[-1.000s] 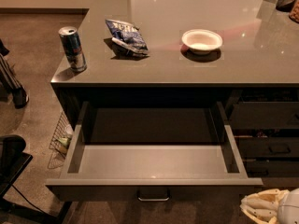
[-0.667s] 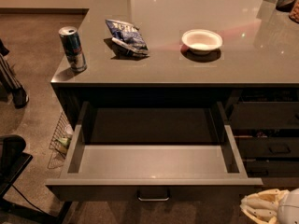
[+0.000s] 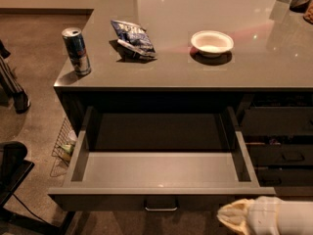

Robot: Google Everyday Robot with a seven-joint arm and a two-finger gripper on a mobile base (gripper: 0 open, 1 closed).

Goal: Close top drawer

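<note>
Camera view: gripper (image 3: 234, 217) near one drawer (image 3: 161, 169).

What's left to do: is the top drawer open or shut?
Open: top drawer pulled out, pale inside exposed; gripper at lower right, near its front.

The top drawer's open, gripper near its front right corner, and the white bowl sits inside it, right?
No: the camera view shows the white bowl on the countertop. The top drawer is open, gripper near its front right corner.

Can (image 3: 76, 51), chip bag (image 3: 133, 38) (crumpled) and white bowl (image 3: 212, 43) on countertop (image 3: 264, 67).
</note>
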